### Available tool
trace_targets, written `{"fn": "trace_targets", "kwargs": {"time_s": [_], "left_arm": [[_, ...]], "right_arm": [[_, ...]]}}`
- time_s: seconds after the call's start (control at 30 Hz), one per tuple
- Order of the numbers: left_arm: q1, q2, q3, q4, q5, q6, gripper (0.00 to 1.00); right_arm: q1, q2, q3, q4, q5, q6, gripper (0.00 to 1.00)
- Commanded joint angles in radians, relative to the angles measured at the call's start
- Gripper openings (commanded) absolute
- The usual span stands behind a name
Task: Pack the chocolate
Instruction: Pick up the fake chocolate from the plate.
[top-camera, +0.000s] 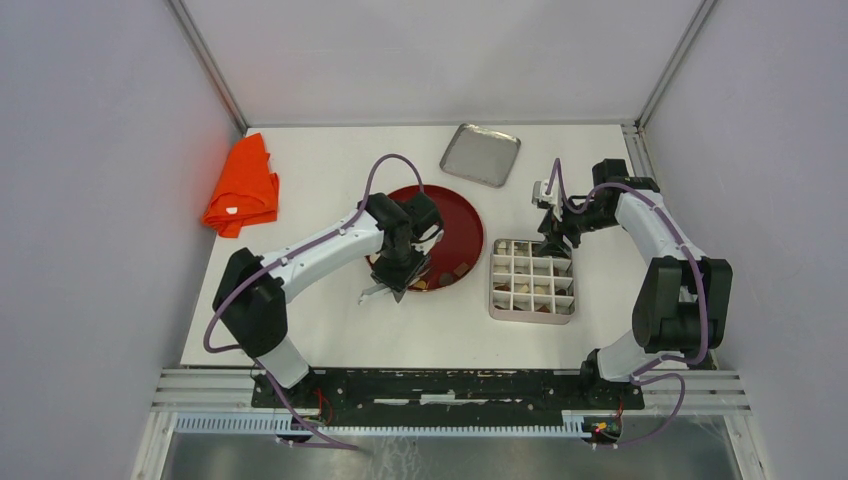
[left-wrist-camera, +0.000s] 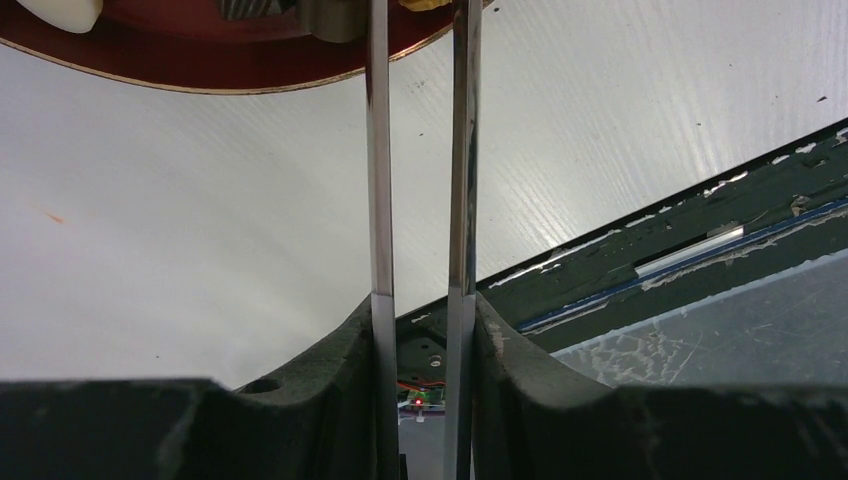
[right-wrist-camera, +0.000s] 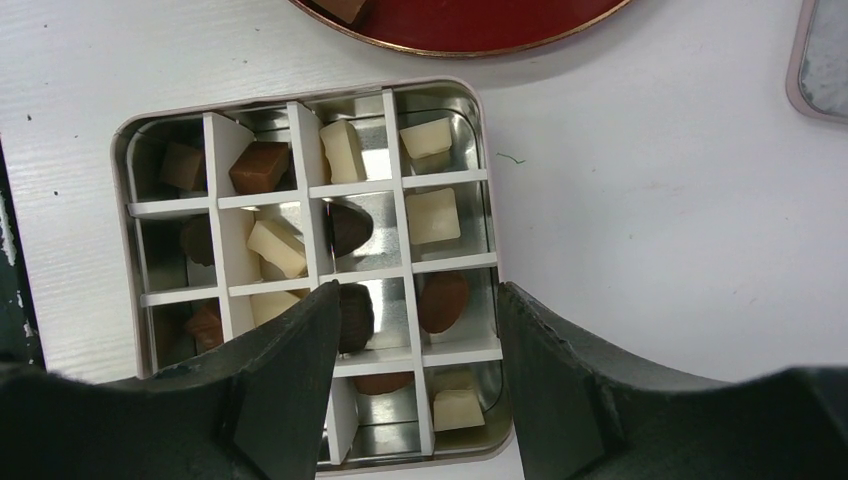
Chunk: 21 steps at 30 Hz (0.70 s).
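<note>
The thin metal tongs in the left claw are getting cut off at the top over the round red plate (top-camera: 470, 215), so can't tell if they're pinching anything. Right claw (right-wrist-camera: 420, 300) is hanging open over the divided metal tin (right-wrist-camera: 122, 200), blocking some of its cells. Small brown and cream chocolate pieces (right-wrist-camera: 343, 150) are sitting in the tin, a few on the plate.

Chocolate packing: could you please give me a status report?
Left gripper shut on tongs at red plate's edge. Right gripper open above divided tin. Chocolate in most compartments, some on plate. Nothing blocking.
</note>
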Motion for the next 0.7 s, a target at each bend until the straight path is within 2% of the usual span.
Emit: {"fn": "trace_targets", "kwargs": {"time_s": [0.0,0.03,0.17,0.67], "left_arm": [[-0.001,0.008,0.017,-0.003,0.006,0.015,0.33],[-0.002,0.009,0.023,-0.006,-0.002,0.014,0.3],[0.0,-0.001,0.055,-0.011,-0.024,0.008,0.03],[0.0,-0.033,0.066,0.001,-0.081,-0.011,0.02]], "right_arm": [[-0.005,-0.004,0.006,-0.024,-0.047,-0.029,0.64],[-0.006,-0.004,0.006,-0.023,-0.047,-0.031,0.64],[-0.008,-0.006,0.006,-0.027,-0.048,-0.035,0.64],[-0.018,-0.004,0.006,-0.032,-0.054,-0.039,0.64]]}}
